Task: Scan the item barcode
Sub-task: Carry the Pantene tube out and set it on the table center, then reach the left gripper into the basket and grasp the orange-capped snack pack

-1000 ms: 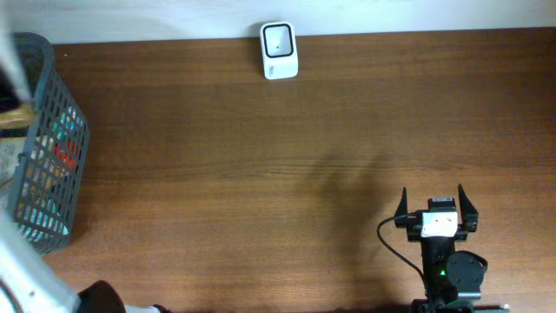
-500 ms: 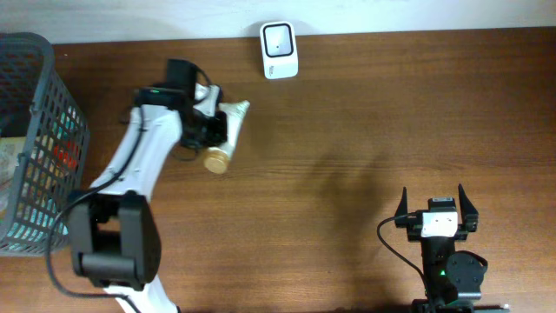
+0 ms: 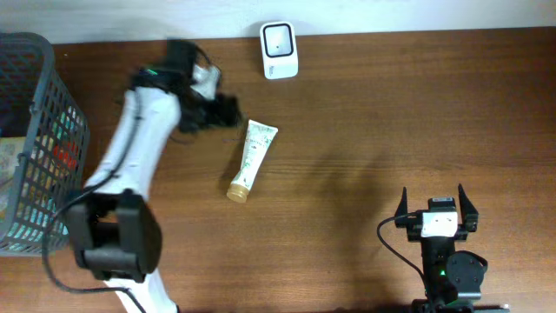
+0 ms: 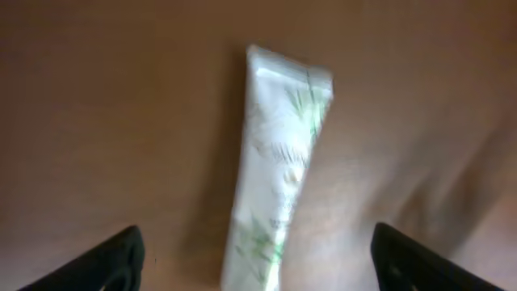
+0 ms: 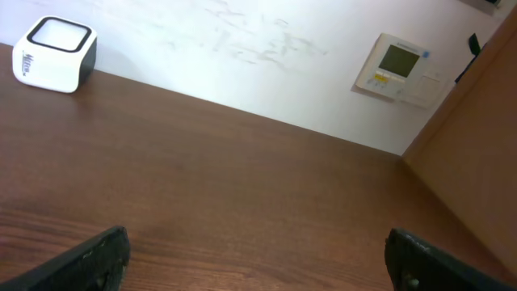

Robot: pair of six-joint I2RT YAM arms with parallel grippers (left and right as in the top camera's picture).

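A white tube with green leaf print and a tan cap (image 3: 250, 160) lies flat on the brown table, cap toward the front. My left gripper (image 3: 229, 111) hovers just behind and left of it, open and holding nothing. In the left wrist view the tube (image 4: 279, 162) runs between the two dark fingertips (image 4: 113, 263) without touching them, all blurred by motion. The white barcode scanner (image 3: 279, 50) stands at the table's back edge, and it also shows in the right wrist view as the scanner (image 5: 55, 54). My right gripper (image 3: 436, 207) rests open at the front right.
A grey mesh basket (image 3: 48, 130) holding several items stands at the far left edge. The white left arm (image 3: 130, 165) stretches from the front left across the table. A wall thermostat (image 5: 400, 62) hangs behind the table on the right.
My left gripper, earlier shut on the tube, has opened and let it go. The tube now lies on the table further right. The right arm has not moved.
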